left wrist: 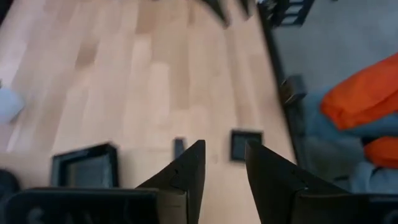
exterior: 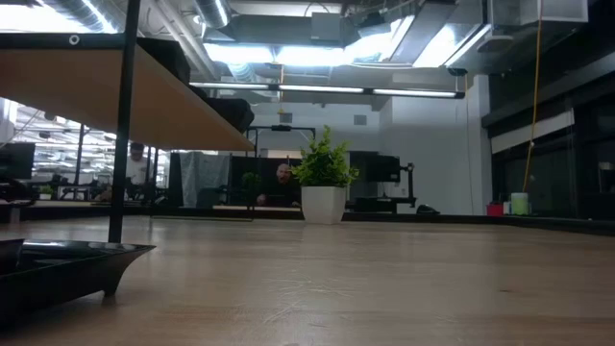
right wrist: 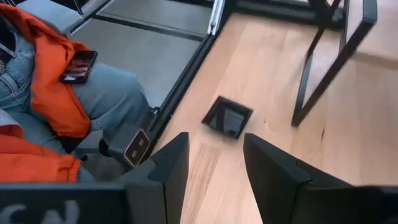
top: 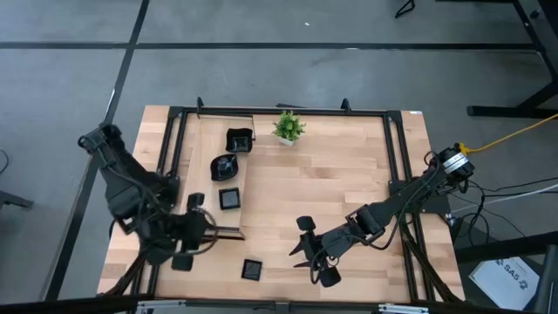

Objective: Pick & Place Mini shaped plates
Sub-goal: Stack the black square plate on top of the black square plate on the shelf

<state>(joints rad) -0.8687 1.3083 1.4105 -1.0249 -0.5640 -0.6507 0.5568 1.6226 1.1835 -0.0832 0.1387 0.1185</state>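
Three small black plates (top: 252, 269) sat on the raised wooden shelf and one on the table (top: 331, 201), left of the middle. The right gripper (top: 307, 251) hung empty beside the lowest plate, fingers apart. The left gripper (top: 196, 228) was also open and empty.

Dark jointed arms (top: 131, 196) (tapered fingers (right wrist: 273, 174))

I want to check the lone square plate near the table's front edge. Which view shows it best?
The right wrist view: the square plate sits unobstructed beyond the open right tool. The high view shows it tiny; the left wrist view shows it small, past the left tool. In the low view I can't identify it.
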